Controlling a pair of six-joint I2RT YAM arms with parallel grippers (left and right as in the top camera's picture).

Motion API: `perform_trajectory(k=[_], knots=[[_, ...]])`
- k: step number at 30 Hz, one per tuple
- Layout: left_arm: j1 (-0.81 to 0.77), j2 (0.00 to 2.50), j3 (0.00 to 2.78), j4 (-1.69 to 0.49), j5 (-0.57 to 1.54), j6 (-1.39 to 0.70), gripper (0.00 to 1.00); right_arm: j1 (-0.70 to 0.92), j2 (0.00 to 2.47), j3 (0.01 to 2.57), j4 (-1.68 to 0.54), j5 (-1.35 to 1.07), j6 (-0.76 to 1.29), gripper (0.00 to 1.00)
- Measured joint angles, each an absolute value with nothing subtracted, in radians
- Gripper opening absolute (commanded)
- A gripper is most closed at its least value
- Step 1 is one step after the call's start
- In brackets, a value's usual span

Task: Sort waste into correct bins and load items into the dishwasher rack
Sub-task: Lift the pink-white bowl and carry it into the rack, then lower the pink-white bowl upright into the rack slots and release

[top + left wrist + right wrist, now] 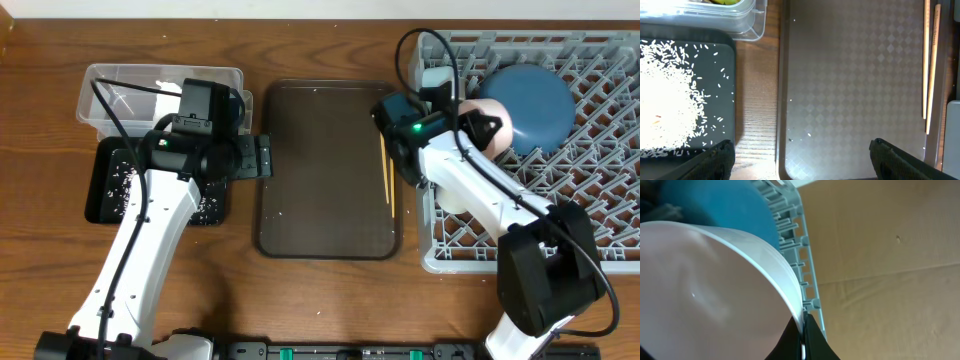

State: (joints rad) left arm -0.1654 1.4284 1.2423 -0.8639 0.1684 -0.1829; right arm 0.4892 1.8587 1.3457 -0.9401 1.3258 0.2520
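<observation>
I've got the right claw (802,332) pinched shut on the white bowl's (715,290) rim, over the rack (600,210), touching the blue dish (535,108). Left claw (802,160) gapes wide above the brown tray (855,75), chopsticks (929,65) near its far edge.

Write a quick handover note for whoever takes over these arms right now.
Left gripper: open, empty, at the left edge of the brown serving tray.
Right gripper: shut on the white bowl at its rim, over the dishwasher rack.
Done: dark-blue dish in the rack; rice in the black tray; waste in the clear tub.
To do: rack the bowl, then the chopsticks lying on the serving tray.
</observation>
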Motion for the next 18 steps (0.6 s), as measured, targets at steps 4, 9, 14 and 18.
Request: perform_trajectory(k=[4,9,14,18], knots=[[-0.165,1.428,1.242,-0.864,0.168,-0.183,0.89,0.529,1.859,1.346,-0.937,1.293,0.251,0.12],[-0.165,1.428,1.242,-0.864,0.168,-0.183,0.89,0.548,1.862,1.346,-0.936,1.267,0.239,0.10],[-0.165,1.428,1.242,-0.864,0.168,-0.183,0.89,0.550,1.865,1.346,-0.934,1.262,0.238,0.19],[-0.165,1.428,1.242,-0.864,0.168,-0.183,0.89,0.546,1.866,1.346,-0.934,1.252,0.234,0.13]])
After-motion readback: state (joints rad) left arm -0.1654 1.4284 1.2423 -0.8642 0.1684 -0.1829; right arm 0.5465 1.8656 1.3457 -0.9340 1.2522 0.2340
